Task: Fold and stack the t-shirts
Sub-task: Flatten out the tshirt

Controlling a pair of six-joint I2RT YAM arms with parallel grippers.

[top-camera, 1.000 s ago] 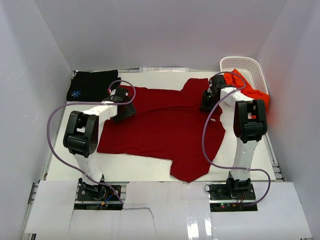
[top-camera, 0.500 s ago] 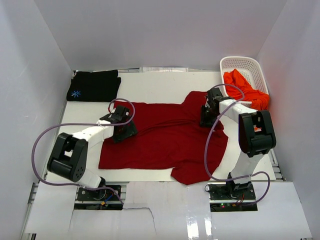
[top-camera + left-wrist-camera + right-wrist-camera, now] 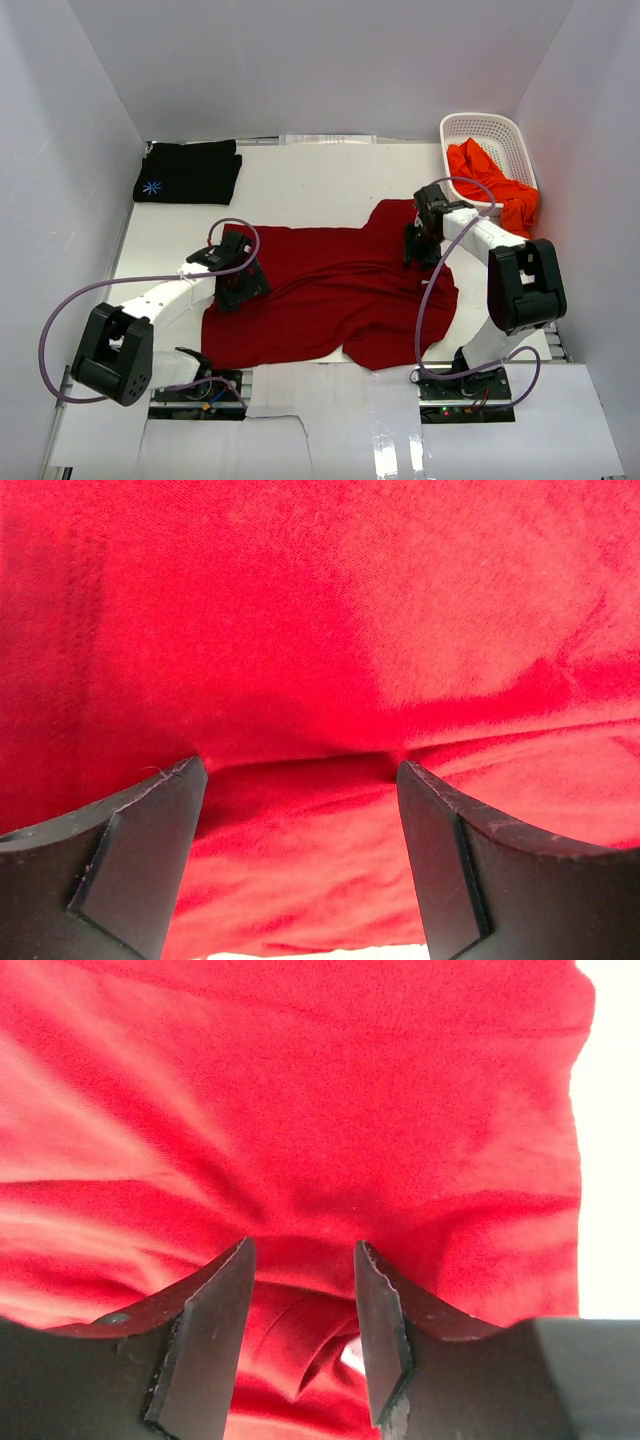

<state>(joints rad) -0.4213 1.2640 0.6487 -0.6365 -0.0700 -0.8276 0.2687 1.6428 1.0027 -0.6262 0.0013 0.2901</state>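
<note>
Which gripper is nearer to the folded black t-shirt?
Left. The left gripper is over the dark red t-shirt, toward the robot from the black t-shirt; the right gripper is far off to its right.

Top external: fixed high behind the arm bases, looking down and forward; far enough to take in the whole tabletop (image 3: 320, 180).
Left wrist: on the left arm, looking past the left gripper (image 3: 300, 768) onto the dark red t-shirt (image 3: 330, 290), very near; cloth fills the frame.
Right wrist: looks past the right gripper (image 3: 303, 1247), equally near; tabletop shows at the right edge.
Shared: all three see that shirt, the wrist views opposite sides of it.
</note>
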